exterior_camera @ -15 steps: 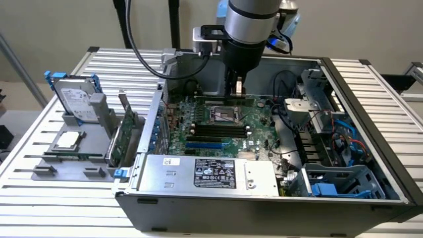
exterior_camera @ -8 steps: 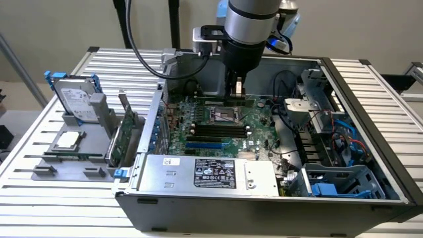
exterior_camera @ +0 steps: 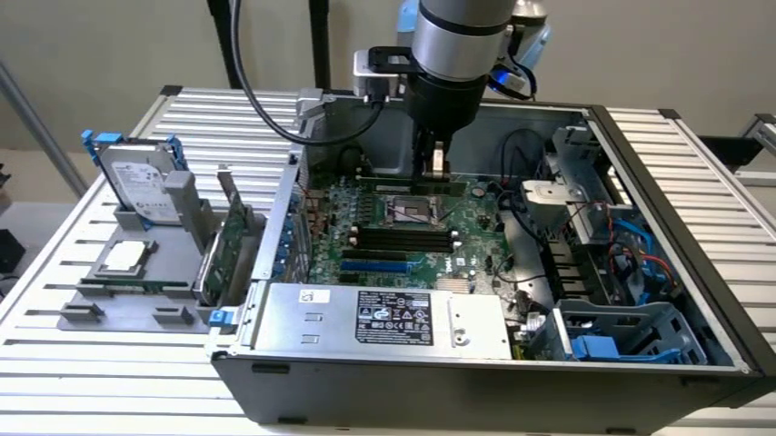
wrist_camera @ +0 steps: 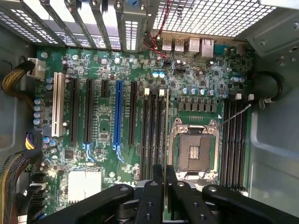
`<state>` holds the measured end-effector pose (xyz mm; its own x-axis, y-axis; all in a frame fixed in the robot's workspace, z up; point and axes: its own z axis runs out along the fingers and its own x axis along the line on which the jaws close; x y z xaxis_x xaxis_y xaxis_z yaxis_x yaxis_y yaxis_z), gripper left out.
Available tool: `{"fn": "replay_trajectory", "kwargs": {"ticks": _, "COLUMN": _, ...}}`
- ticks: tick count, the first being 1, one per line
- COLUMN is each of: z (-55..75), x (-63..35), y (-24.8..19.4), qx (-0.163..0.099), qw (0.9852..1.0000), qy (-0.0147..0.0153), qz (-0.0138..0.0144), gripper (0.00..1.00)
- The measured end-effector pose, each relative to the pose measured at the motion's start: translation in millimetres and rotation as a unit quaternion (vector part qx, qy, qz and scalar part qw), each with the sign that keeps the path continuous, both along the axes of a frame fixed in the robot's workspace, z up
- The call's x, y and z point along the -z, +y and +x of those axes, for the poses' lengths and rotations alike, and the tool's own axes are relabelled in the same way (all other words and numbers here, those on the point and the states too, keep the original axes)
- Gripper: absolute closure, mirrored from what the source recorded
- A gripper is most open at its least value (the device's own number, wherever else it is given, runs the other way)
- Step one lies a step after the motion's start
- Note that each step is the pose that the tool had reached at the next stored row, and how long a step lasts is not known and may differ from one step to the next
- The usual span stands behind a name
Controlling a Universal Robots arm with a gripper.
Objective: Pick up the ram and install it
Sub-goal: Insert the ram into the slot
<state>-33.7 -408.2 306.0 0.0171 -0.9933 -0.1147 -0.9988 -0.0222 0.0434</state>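
Gripper (wrist_camera: 165, 175) pinches the ram (wrist_camera: 167, 130), which you see edge-on over the motherboard memory slots (wrist_camera: 153, 135); its chips are hidden.

open computer case (exterior_camera: 485, 381), green motherboard (exterior_camera: 401, 241) inside with cpu socket (wrist_camera: 194, 151), silver hard drive (exterior_camera: 136, 177) upright outside it

Ram (wrist_camera: 167, 126) in gripper (wrist_camera: 165, 171) above motherboard (wrist_camera: 103, 121), inside case (exterior_camera: 485, 381), hard drive (exterior_camera: 136, 177) outside

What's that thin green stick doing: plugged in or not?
Not seated. The ram stands on edge, gripped by the gripper, at the memory slots beside the CPU socket.
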Motion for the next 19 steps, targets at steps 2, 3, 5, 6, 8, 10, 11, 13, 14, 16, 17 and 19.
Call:
{"fn": "replay_trajectory", "kwargs": {"ticks": 2, "z": 0.0, "x": 0.0, "y": 0.0, "qx": 0.000, "qw": 1.0000, "qy": 0.0000, "qz": 0.0000, "gripper": 1.00}}
{"fn": "replay_trajectory", "kwargs": {"ticks": 3, "z": 0.0, "x": 0.6, "y": 0.2, "qx": 0.000, "qw": 1.0000, "qy": -0.0001, "qz": -0.0014, "gripper": 1.00}}
{"fn": "replay_trajectory", "kwargs": {"ticks": 5, "z": 0.0, "x": 3.0, "y": 0.8, "qx": 0.000, "qw": 1.0000, "qy": 0.0000, "qz": -0.0065, "gripper": 1.00}}
{"fn": "replay_trajectory", "kwargs": {"ticks": 6, "z": 0.0, "x": 4.1, "y": 1.1, "qx": 0.000, "qw": 1.0000, "qy": 0.0000, "qz": -0.0092, "gripper": 1.00}}
{"fn": "replay_trajectory", "kwargs": {"ticks": 8, "z": -0.1, "x": 6.9, "y": 2.1, "qx": 0.000, "qw": 0.9999, "qy": 0.0000, "qz": -0.0134, "gripper": 1.00}}
{"fn": "replay_trajectory", "kwargs": {"ticks": 10, "z": -0.2, "x": 10.2, "y": 4.1, "qx": 0.000, "qw": 0.9999, "qy": 0.0000, "qz": -0.0155, "gripper": 1.00}}
{"fn": "replay_trajectory", "kwargs": {"ticks": 11, "z": -0.5, "x": 12.1, "y": 5.1, "qx": 0.000, "qw": 0.9999, "qy": 0.0000, "qz": -0.0158, "gripper": 1.00}}
{"fn": "replay_trajectory", "kwargs": {"ticks": 13, "z": -1.2, "x": 15.7, "y": 6.7, "qx": 0.000, "qw": 0.9999, "qy": 0.0000, "qz": -0.0166, "gripper": 1.00}}
{"fn": "replay_trajectory", "kwargs": {"ticks": 14, "z": -1.4, "x": 17.4, "y": 7.0, "qx": 0.000, "qw": 0.9999, "qy": 0.0000, "qz": -0.0170, "gripper": 1.00}}
{"fn": "replay_trajectory", "kwargs": {"ticks": 16, "z": -1.8, "x": 21.1, "y": 7.0, "qx": 0.000, "qw": 0.9999, "qy": 0.0000, "qz": -0.0172, "gripper": 1.00}}
{"fn": "replay_trajectory", "kwargs": {"ticks": 17, "z": -2.0, "x": 22.9, "y": 7.0, "qx": 0.000, "qw": 0.9999, "qy": 0.0000, "qz": -0.0173, "gripper": 1.00}}
{"fn": "replay_trajectory", "kwargs": {"ticks": 19, "z": -2.6, "x": 26.5, "y": 7.0, "qx": 0.000, "qw": 0.9998, "qy": 0.0000, "qz": -0.0173, "gripper": 1.00}}
